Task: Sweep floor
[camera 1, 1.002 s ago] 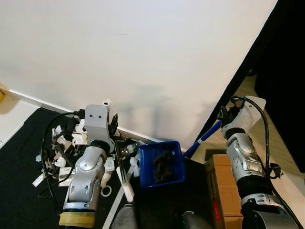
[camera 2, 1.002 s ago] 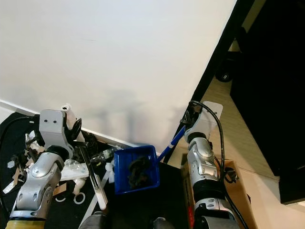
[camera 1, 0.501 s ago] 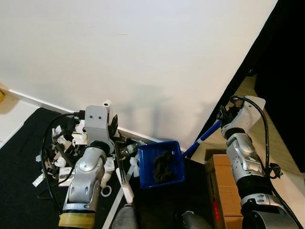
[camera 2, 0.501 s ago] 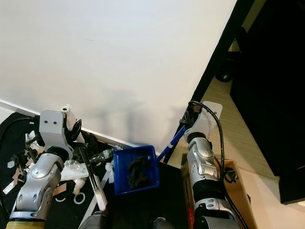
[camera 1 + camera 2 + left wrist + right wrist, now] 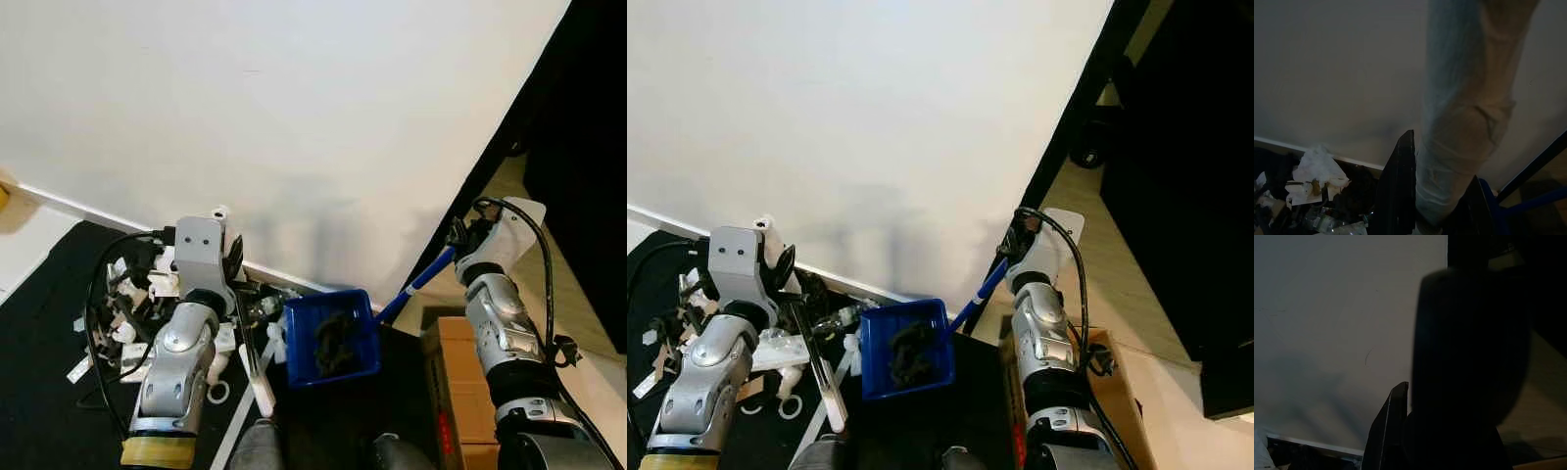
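My left gripper [image 5: 234, 258] is shut on a pale broom handle [image 5: 257, 374] that slants down toward the floor by the wall. In the left wrist view the wrapped handle [image 5: 1464, 122] sits tight beside one black finger [image 5: 1398, 196]. A blue dustpan [image 5: 294, 348] lies tilted at the foot of the white wall, with a clump of dark debris [image 5: 333, 340] inside. Its blue handle [image 5: 416, 286] rises to my right gripper [image 5: 457, 238], which is shut on it. That handle looks like a dark mass [image 5: 1469, 357] in the right wrist view.
A heap of white and dark scraps [image 5: 132, 294] with a black cable lies on the black mat [image 5: 39, 323] at my left, against the skirting. A cardboard box [image 5: 456, 392] stands at my right. A dark doorway [image 5: 1185, 176] and wooden floor lie at the far right.
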`<state>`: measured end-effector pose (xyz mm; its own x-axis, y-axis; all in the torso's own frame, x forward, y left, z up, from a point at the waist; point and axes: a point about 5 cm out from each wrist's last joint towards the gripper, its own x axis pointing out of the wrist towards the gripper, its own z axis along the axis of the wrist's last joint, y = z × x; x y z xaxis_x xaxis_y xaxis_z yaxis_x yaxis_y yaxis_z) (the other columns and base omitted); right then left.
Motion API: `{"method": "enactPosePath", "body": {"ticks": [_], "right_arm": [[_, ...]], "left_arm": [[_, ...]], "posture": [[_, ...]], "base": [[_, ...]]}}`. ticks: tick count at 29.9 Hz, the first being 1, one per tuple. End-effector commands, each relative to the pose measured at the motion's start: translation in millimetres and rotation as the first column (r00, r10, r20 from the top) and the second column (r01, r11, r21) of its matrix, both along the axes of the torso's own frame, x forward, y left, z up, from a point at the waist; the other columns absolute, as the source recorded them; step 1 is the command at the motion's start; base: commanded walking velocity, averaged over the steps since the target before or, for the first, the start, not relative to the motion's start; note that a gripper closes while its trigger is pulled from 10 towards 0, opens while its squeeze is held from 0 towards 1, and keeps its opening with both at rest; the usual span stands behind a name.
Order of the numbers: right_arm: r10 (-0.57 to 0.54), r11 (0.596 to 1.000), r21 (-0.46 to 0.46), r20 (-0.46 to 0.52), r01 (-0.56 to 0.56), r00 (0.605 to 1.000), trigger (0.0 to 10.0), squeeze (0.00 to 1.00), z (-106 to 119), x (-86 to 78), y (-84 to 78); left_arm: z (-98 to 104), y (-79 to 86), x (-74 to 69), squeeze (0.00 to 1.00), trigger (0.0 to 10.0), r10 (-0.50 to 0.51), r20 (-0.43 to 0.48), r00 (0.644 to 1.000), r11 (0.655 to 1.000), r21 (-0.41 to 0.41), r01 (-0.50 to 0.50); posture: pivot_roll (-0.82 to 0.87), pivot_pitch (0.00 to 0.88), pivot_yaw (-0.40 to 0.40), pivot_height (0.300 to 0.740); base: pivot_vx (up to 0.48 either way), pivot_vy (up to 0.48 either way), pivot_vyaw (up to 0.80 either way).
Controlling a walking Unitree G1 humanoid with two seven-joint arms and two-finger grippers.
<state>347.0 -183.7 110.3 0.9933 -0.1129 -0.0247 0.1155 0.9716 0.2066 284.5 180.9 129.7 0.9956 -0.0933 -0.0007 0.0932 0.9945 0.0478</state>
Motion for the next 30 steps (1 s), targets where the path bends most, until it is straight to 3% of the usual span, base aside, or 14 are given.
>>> {"method": "enactPosePath", "body": {"ticks": [1, 30], "right_arm": [[-0.014, 1.000, 0.000, 0.035, 0.014, 0.999, 10.0, 0.00, 4.7, -0.4, -3.9], [-0.025, 1.000, 0.011, 0.029, 0.025, 0.999, 10.0, 0.00, 3.1, -2.0, -6.0]], "left_arm": [[2.6, -1.5, 0.6, 0.00, 10.0, -0.009, 0.021, 1.000, 1.000, 0.011, 0.009], [2.6, -2.6, 0.8, 0.00, 10.0, -0.013, 0.020, 1.000, 1.000, 0.008, 0.013]], "posture": [[0.22, 0.094, -0.054, 0.740], [0.21, 0.105, -0.049, 0.740]], "base": [[0.000, 0.000, 0.00], [0.000, 0.000, 0.00]]}}
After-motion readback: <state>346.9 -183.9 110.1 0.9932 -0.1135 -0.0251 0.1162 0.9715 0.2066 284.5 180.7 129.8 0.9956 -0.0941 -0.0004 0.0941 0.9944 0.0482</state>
